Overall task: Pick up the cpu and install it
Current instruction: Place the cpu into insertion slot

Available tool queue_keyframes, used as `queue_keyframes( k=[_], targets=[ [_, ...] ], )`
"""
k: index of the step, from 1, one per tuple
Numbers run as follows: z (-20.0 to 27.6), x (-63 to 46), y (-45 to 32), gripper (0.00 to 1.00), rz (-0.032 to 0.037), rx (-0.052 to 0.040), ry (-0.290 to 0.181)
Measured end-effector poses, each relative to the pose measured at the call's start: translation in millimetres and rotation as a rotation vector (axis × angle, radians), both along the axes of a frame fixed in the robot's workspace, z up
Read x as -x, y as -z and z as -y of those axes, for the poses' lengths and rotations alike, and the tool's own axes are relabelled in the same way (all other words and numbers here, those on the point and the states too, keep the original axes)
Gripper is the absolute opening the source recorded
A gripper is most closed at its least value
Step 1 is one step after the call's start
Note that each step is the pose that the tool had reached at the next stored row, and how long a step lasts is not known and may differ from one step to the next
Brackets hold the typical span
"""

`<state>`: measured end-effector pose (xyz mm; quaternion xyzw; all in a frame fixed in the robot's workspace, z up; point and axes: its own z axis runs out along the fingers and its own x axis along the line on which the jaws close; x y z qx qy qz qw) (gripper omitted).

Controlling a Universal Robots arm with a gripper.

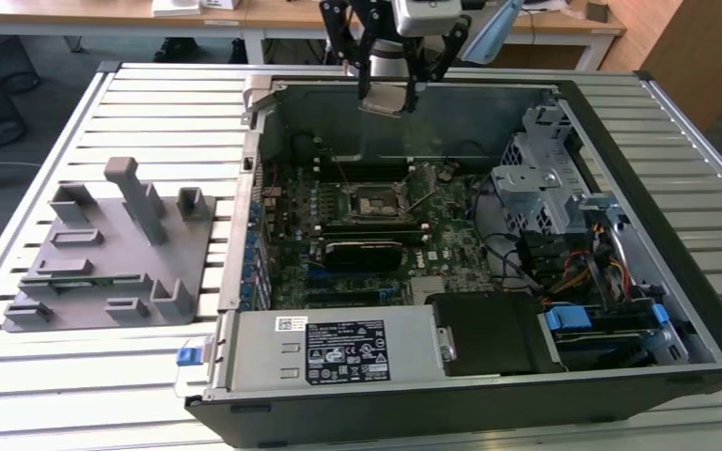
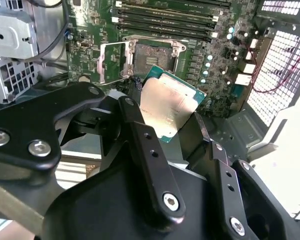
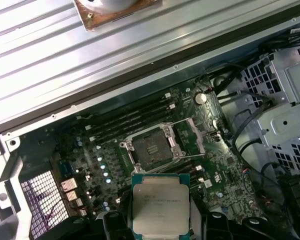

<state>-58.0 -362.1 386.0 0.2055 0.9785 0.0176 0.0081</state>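
While the cpu (image 1: 384,99) (image 2: 166,107) (image 3: 160,205) hangs in the air over the open case (image 1: 662,188), the gripper (image 1: 393,89) (image 2: 167,122) (image 3: 161,220) pinches it by two opposite edges, one black finger (image 2: 135,125) on each side. The silver top of the chip faces the cameras in both wrist views, with its green rim showing around the metal. In the exterior view it is tilted and sits well above the socket (image 1: 374,202), toward the case's far wall, touching nothing but the fingers.

The socket (image 2: 147,60) (image 3: 152,149) lies bare on the green board (image 3: 90,145), not yet filled. Its metal plate (image 2: 110,62) (image 3: 195,137) is swung open and stands at a slant just beside it. A row of long dark slots (image 2: 165,17) (image 3: 125,117) runs along one side of the socket, close to it.

In the exterior view, a black block (image 1: 361,251) sits on the board just on the near side of the socket. A grey metal cage (image 1: 537,188) with cables stands to the exterior view's right of the socket. A grey box (image 1: 323,348) with a label fills the near corner of the case, well apart from the socket.

Outside the case, far to the exterior view's left of the socket, a grey fixture (image 1: 110,254) with upright posts rests on the slatted table (image 1: 148,103)
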Motion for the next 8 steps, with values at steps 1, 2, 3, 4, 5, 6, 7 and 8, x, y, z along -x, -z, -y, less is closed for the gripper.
queue_keyframes(
  k=[1,2,3,4,5,6,7,8],
  targets=[
    [0.0,0.0,0.1,0.54,0.0,0.0,0.007],
    [0.0,0.0,0.1,0.54,0.0,0.0,0.014],
    [0.0,0.0,0.2,0.54,0.0,0.0,0.021],
    [-0.1,0.0,0.2,0.54,0.0,0.0,0.029],
    [-0.1,0.0,0.3,0.54,0.0,0.0,0.035],
    [-0.1,0.0,0.3,0.54,0.0,0.0,0.042],
    [-0.1,0.0,0.3,0.54,0.0,0.0,0.05],
    [-0.1,0.0,0.4,0.54,0.0,0.0,0.058]
  ],
)
